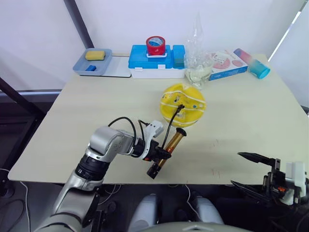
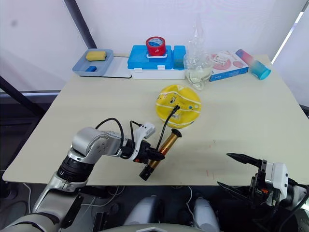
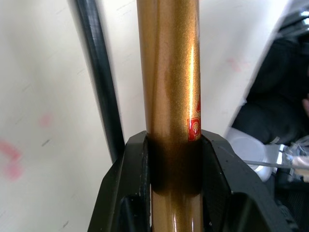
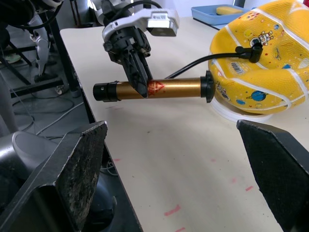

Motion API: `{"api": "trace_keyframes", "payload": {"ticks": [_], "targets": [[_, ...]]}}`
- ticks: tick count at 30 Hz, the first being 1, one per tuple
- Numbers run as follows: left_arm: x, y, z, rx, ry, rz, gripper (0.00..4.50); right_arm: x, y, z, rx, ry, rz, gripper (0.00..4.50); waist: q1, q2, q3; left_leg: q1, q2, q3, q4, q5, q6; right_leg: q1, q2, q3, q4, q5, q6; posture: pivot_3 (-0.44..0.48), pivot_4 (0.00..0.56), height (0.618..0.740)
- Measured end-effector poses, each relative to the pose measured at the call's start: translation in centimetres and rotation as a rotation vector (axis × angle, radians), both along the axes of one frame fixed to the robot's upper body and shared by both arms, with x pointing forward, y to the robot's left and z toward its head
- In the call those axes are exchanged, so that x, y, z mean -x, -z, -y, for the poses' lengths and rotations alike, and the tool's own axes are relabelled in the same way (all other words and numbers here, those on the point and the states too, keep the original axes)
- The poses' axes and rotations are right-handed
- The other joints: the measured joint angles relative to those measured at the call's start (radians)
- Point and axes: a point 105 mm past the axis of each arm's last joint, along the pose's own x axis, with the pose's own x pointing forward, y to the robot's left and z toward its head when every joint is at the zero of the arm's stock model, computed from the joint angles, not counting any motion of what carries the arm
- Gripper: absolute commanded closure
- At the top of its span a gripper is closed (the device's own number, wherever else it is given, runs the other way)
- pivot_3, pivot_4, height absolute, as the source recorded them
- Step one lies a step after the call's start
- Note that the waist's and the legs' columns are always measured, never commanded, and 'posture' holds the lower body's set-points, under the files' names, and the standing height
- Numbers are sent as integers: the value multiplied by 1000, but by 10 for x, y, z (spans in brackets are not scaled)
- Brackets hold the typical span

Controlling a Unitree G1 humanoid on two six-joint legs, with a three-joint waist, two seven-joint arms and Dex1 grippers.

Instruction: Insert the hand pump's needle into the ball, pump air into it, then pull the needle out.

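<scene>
The yellow ball [image 1: 186, 99] lies sagging at the middle of the table. The bronze hand pump [image 1: 172, 145] lies tilted just in front of it, and my left gripper [image 1: 159, 153] is shut on its barrel nearer the front black end. The pump's black hose [image 1: 170, 125] curves up onto the ball. The needle's black fitting [image 4: 254, 47] sits against the ball's skin, and the pin itself is hidden. In the left wrist view the black fingers [image 3: 128, 183] clamp the barrel [image 3: 169, 87]. My right gripper [image 1: 236, 168] hangs open and empty beyond the table's front right edge.
Along the far edge stand a blue tray [image 1: 79, 67] with a yellow sponge, a blue box [image 1: 140, 59] topped by a red tape roll [image 1: 155, 45], a clear plastic bag [image 1: 198, 63], a pink-and-blue carton [image 1: 227, 65] and a blue cup [image 1: 259, 70].
</scene>
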Motion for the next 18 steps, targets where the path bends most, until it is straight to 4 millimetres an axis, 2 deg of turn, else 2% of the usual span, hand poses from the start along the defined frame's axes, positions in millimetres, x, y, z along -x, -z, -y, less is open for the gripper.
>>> {"api": "trace_keyframes", "payload": {"ticks": [10, 18], "targets": [[10, -1, 2, 96, 121, 49, 3591, -1, -4, -2, -24, 0, 0, 0, 0, 0, 0, 0, 0, 0, -4, 2, 3, -1, 0, -1, -1, -1, -2, 0, 150, 737], [27, -1, 6, 257, 255, 150, 3591, -1, -6, -3, -32, -7, 5, 0, 1, 0, 0, -1, 0, -2, -5, 2, 2, -2, -2, 1, -3, -2, -3, 0, 150, 737]]}}
